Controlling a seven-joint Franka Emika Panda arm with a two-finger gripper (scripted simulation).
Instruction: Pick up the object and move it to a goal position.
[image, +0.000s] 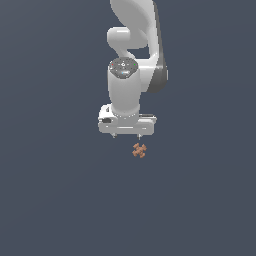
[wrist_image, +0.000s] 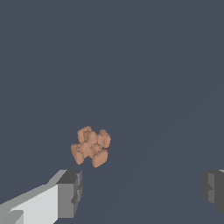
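The object (image: 139, 150) is a tiny orange-brown knobbly piece with short stubby prongs, lying on the dark grey floor. In the exterior view it sits just below my white gripper (image: 127, 135), a little toward that view's right. In the wrist view the object (wrist_image: 90, 146) lies beyond the fingertips, nearer the light grey finger (wrist_image: 69, 194) than the other finger (wrist_image: 213, 187). The jaws stand wide apart with nothing between them. My gripper is open and clear of the object.
A plain dark grey surface (image: 50, 200) fills both views. The white arm (image: 132, 45) rises above the gripper toward the top of the exterior view.
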